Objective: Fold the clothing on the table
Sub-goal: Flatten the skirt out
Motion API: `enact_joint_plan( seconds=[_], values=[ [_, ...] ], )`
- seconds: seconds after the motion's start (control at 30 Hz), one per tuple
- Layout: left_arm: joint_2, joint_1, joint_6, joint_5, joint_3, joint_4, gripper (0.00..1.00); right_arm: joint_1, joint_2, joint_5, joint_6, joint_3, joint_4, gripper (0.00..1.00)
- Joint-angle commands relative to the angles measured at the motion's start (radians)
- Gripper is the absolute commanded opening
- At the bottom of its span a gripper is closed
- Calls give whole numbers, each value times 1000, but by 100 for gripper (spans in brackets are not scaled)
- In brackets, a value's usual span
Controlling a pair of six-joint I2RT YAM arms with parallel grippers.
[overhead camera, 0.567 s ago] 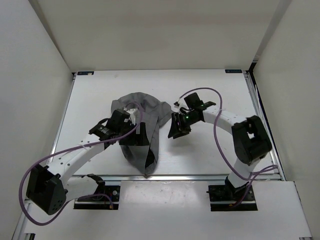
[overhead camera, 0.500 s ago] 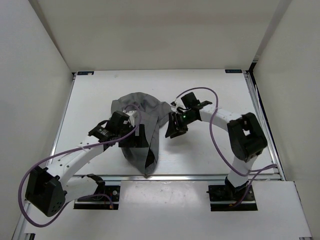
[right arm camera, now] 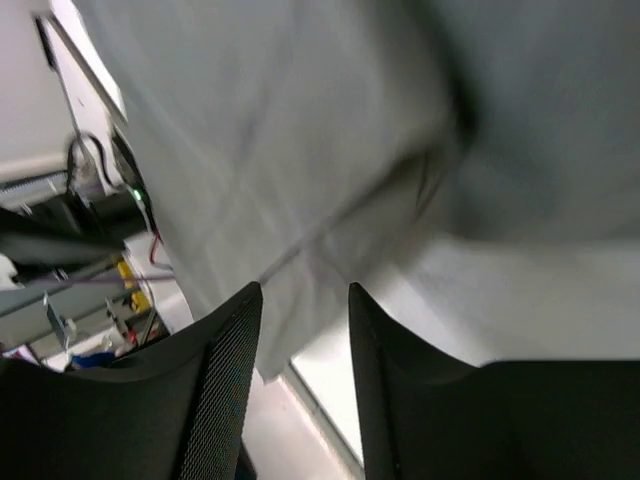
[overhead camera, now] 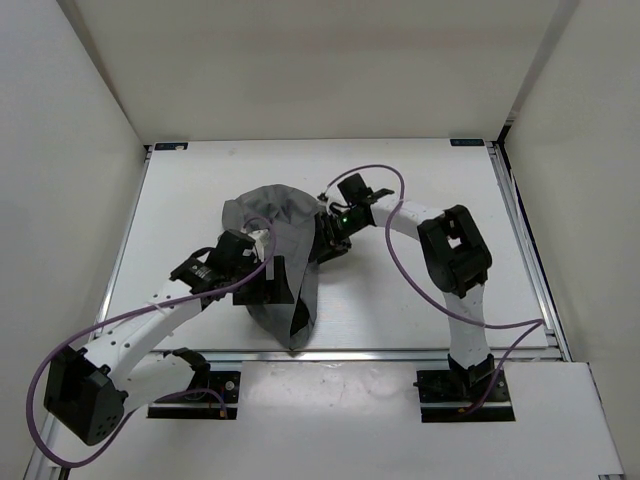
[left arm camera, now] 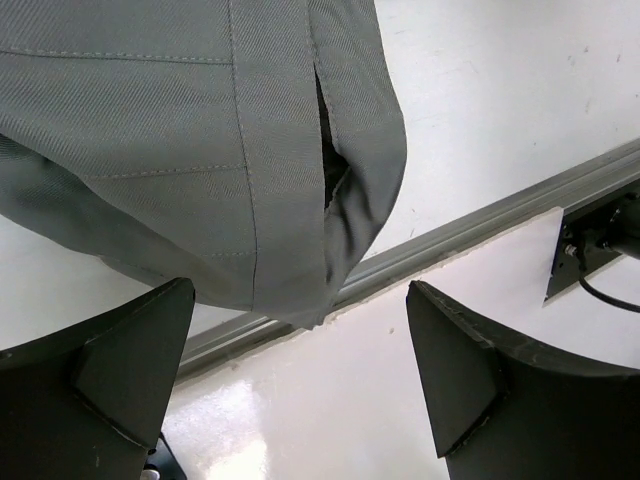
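The dark grey clothing (overhead camera: 290,225) lies bunched in the middle of the white table (overhead camera: 190,190), with a narrow tail reaching the near rail. My left gripper (overhead camera: 272,281) hovers over its left half, jaws wide open. In the left wrist view the left gripper (left arm camera: 300,290) holds nothing, and the clothing (left arm camera: 200,140) lies beyond its fingertips. My right gripper (overhead camera: 326,240) is at the clothing's right edge. The blurred right wrist view shows the right gripper (right arm camera: 303,295) with a gap between its fingers and the clothing (right arm camera: 300,130) beyond them.
A metal rail (left arm camera: 470,228) runs along the table's near edge, just past the clothing's tail. White walls enclose the table on three sides. Purple cables loop off both arms (overhead camera: 410,205). The arm bases (overhead camera: 465,385) sit on the near ledge.
The right arm swung left from the bare table to the clothing's right edge, and its jaws narrowed. The left gripper drifted slightly toward the near edge, still wide open.
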Motion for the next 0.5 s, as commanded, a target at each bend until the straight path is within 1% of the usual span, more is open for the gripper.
enact_joint_plan(
  seconds=[0.0, 0.07, 0.17, 0.2, 0.27, 0.3, 0.33, 0.4, 0.47],
  values=[
    [-33, -3, -32, 20, -8, 4, 99, -35, 69, -33, -32, 113, -85, 43],
    [-45, 11, -29, 19, -9, 5, 99, -13, 83, -24, -36, 97, -76, 38],
    [-43, 34, -6, 28, 12, -15, 99, 21, 121, -30, -41, 100, -86, 37],
    [-39, 35, -3, 20, 15, -18, 99, 24, 129, -25, -49, 118, -91, 35],
    [-24, 37, 6, 28, 20, -13, 99, 36, 156, -13, -63, 144, -109, 18],
    [-17, 23, 3, 19, 21, -13, 99, 34, 165, 2, -69, 149, -125, 4],
    [-7, 21, 1, 17, 26, -3, 99, 33, 167, 19, -69, 155, -134, 0],
    [-2, 11, -6, 23, 17, 10, 99, 22, 141, 33, -76, 143, -129, 0],
    [6, 8, -12, 28, 20, 24, 99, -15, 92, 58, -73, 98, -108, 0]
  ],
)
